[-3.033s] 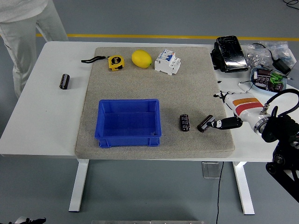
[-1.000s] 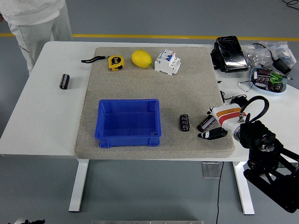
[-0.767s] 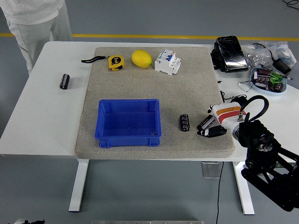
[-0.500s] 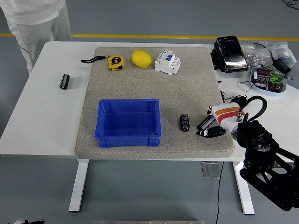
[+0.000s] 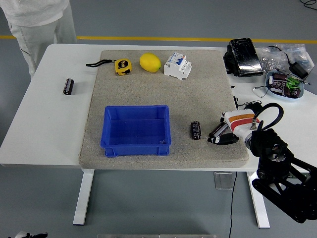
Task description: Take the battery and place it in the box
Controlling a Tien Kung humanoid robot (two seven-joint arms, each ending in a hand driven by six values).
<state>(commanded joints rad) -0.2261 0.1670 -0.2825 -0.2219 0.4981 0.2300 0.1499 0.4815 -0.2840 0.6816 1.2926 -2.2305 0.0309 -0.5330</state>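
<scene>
Right hand [image 5: 221, 137], fingers curled around a battery [image 5: 217, 131] near mat's [image 5: 148, 89] front-right corner; shallow grasp may let it slip before reaching blue box [image 5: 136, 130].

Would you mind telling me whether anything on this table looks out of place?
One black battery lies alone on the bare white table, left of the grey mat that holds some of the other things. Nothing looks spilled or damaged.

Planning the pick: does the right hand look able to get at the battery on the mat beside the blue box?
Probably yes. The right hand sits on the mat just right of the battery, with only bare mat between them; the blue box lies on its far side.
</scene>
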